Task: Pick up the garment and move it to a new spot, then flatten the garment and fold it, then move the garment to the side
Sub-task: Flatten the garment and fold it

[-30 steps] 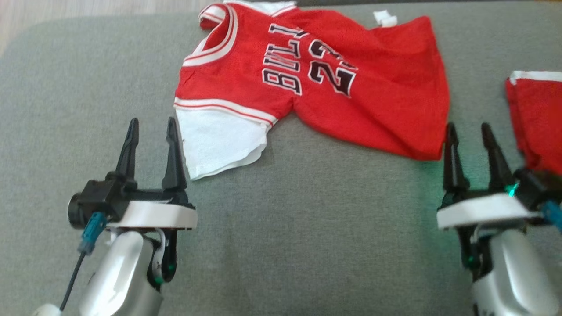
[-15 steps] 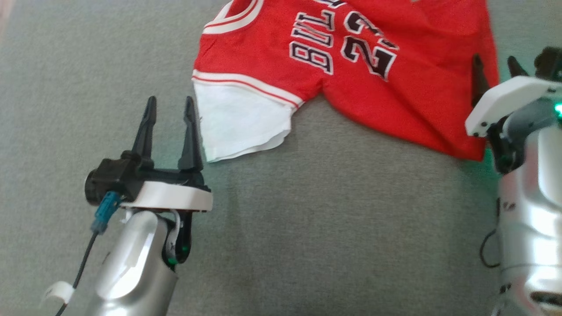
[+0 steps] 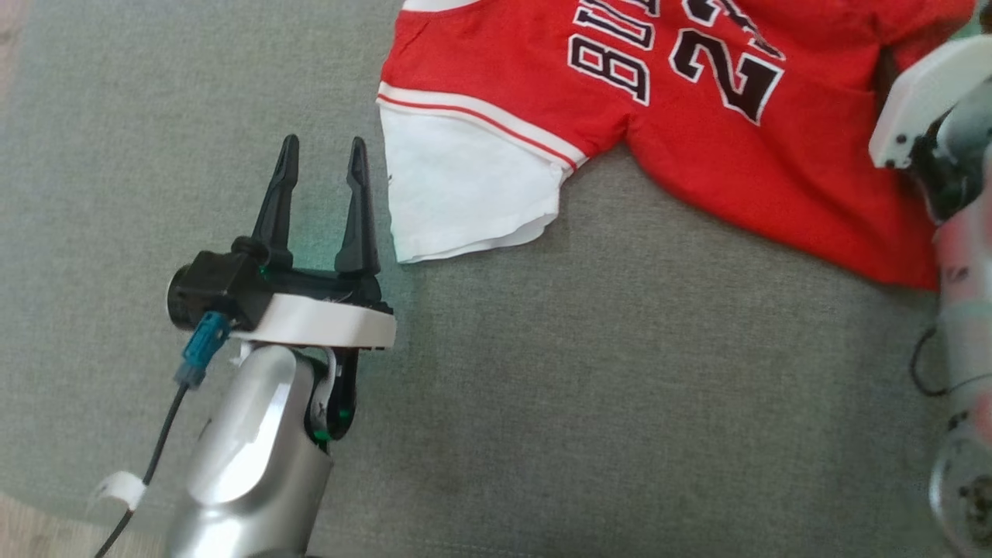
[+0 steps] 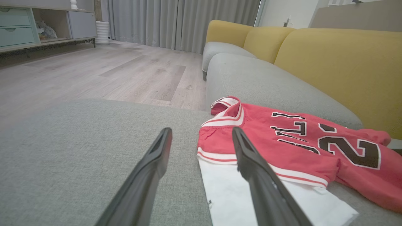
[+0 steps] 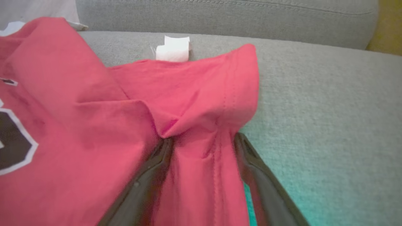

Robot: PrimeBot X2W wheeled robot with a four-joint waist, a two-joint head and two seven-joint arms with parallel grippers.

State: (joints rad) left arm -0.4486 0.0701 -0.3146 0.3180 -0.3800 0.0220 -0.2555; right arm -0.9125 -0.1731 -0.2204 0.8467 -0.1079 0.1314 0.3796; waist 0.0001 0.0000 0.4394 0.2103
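The garment (image 3: pixel 697 139) is lying far right on the sofa seat (image 3: pixel 542 387). The left gripper (image 3: pixel 323 143) is hovering wide open and empty beside the white sleeve (image 3: pixel 465 186). The right gripper (image 5: pixel 203 139), jaws spread, is straddling the hem fold (image 5: pixel 201 103), unclamped. A shallow pinch there is risking slippage and bunching.

Soft, even daylight filled every view, and shadows were faint. In the left wrist view it seemed to come from the curtains (image 4: pixel 176 22), leaving a pale sheen on the floor (image 4: pixel 94 72). A green glow tinted the sofa cushion (image 5: pixel 314 163) beside the right gripper (image 5: pixel 202 138), whose jaws were blurred. In the head view the right arm (image 3: pixel 961 232) looked smeared and overexposed.
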